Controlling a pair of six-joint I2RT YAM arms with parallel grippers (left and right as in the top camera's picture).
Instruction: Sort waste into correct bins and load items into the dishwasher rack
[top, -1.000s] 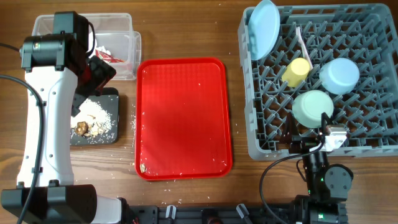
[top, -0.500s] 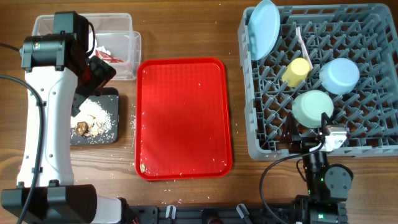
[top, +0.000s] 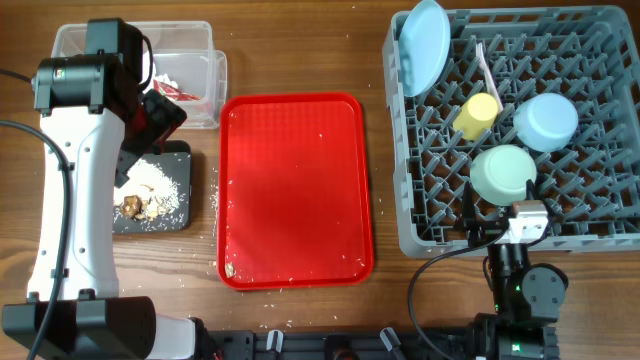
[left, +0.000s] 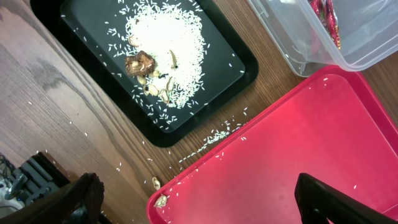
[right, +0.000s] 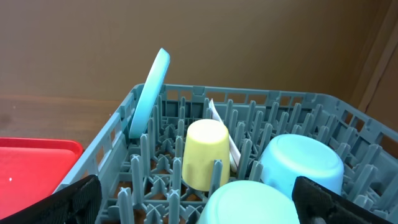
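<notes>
1. My left gripper hangs over the black tray. Its fingers are spread wide with nothing between them.
2. My right gripper sits at the near edge of the dishwasher rack, fingers apart and empty.
3. The black tray holds a heap of white rice, with brown food lumps at the heap's edge.
4. Stray grains lie on the wooden table between the black tray and the red serving tray.
5. The clear tub holds the white napkin and the red wrapper.
6. In the rack, the light blue plate stands on edge at the far-left corner.
7. The yellow cup, light blue bowl and mint-green bowl sit upturned.
8. The white spoon is propped behind the cup.
</notes>
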